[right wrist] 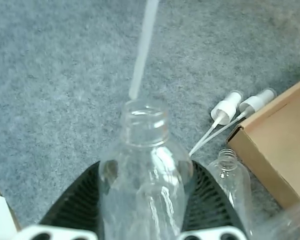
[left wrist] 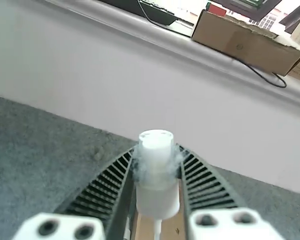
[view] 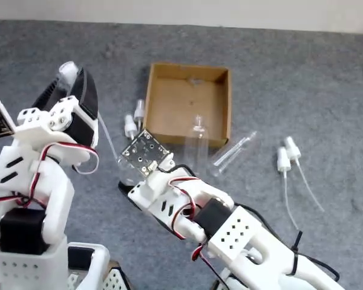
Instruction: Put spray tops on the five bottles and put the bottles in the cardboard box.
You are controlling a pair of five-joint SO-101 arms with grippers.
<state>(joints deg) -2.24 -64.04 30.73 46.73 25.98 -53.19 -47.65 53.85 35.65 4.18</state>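
Left pincer (left wrist: 157, 150): clenched on spray top (left wrist: 156, 172), dip tube (right wrist: 142, 45) hanging down for threading.
Right pincer (right wrist: 146, 170): grasping clear bottle (right wrist: 145, 145) upright, mouth open beneath tube tip.

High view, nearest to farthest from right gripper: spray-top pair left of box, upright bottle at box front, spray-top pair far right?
1. White spray-top pair, left of the cardboard box.
2. Upright clear plastic bottle, at the box's front.
3. Second white spray-top pair, far right.
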